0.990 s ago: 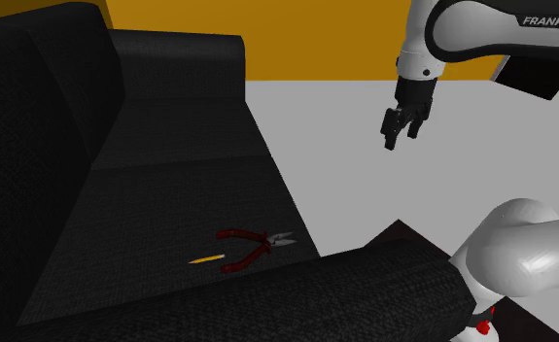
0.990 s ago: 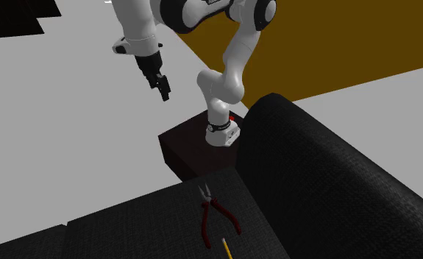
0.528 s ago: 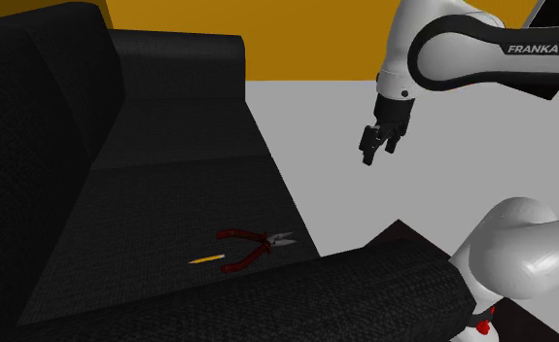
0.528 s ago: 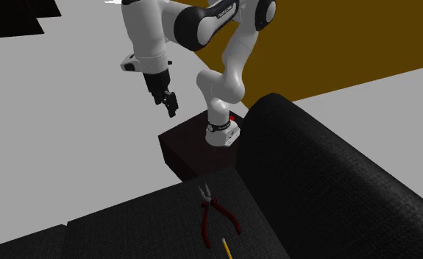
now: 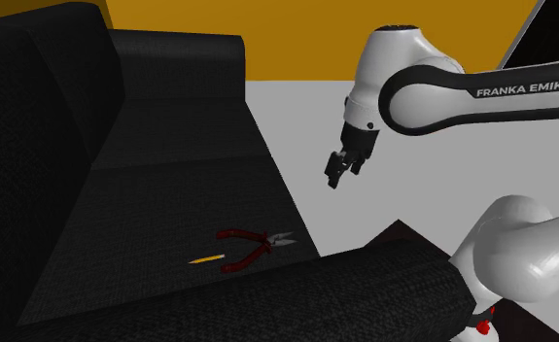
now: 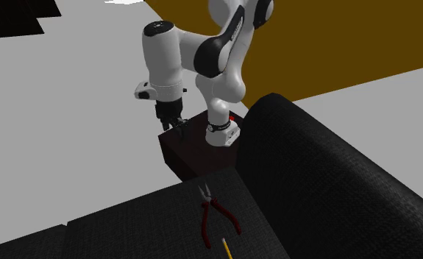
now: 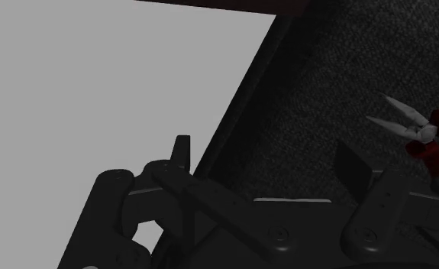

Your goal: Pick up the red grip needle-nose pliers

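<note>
Since half a second ago the white arm has swung down and toward the sofa. In the shoulder view the black gripper (image 5: 337, 176) now hangs lower and further to that view's left. In the second exterior view the gripper (image 6: 179, 126) has dropped to just in front of the dark red-brown stand (image 6: 182, 153). The pliers and a thin yellow pencil (image 5: 207, 259) have not moved.

The two fingers (image 7: 181, 153) are spread apart with nothing between them. They hang over the plain grey floor (image 7: 95, 84), beside the edge of the sofa seat.

The pliers (image 5: 253, 245) lie flat on the seat, near its front edge and close to the nearer armrest, well apart from the gripper. Seen from the wrist, they sit out past one finger, not in the gap.

The pliers have two curved red handles, splayed open, and slim pale pointed tips, slightly parted and aimed toward the seat edge. The pencil lies just beside the handles. The sofa (image 5: 170, 185) is black with a fine woven, grainy texture and a rounded armrest. Behind it is a flat ochre wall (image 5: 296, 39).
</note>
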You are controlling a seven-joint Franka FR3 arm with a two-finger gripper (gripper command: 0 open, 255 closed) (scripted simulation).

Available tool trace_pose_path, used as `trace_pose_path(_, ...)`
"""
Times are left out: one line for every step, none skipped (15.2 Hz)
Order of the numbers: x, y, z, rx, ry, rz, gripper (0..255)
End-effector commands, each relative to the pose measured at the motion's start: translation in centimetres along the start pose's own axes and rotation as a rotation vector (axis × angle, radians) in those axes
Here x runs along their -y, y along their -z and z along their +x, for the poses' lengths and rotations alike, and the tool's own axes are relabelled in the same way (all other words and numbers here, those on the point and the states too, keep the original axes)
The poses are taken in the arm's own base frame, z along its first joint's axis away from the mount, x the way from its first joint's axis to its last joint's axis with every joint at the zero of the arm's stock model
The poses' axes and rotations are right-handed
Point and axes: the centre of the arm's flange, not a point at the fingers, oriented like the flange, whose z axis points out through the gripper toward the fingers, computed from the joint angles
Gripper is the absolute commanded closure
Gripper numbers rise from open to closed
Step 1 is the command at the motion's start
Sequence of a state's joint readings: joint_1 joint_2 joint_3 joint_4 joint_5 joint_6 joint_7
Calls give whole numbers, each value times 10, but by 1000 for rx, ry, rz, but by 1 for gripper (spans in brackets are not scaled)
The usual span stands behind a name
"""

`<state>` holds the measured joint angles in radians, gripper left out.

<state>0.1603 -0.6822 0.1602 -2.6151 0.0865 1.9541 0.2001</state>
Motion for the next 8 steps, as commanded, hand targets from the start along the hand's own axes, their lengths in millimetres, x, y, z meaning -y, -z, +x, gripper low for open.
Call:
trace_pose_path(23, -10, 1, -26, 18, 14, 0)
trace_pose_path(33, -16, 3, -38, 26, 20, 0)
trace_pose_path(43, -22, 4, -50, 35, 26, 0)
trace_pose_path(54, -28, 6, -62, 44, 32, 0)
trace_pose_path(64, -34, 7, -74, 53, 38, 0)
trace_pose_path(75, -39, 9, -86, 62, 44, 0)
trace_pose_path(86, -45, 10, -97, 71, 50, 0)
trace_pose_path(96, -51, 11, -109, 80, 56, 0)
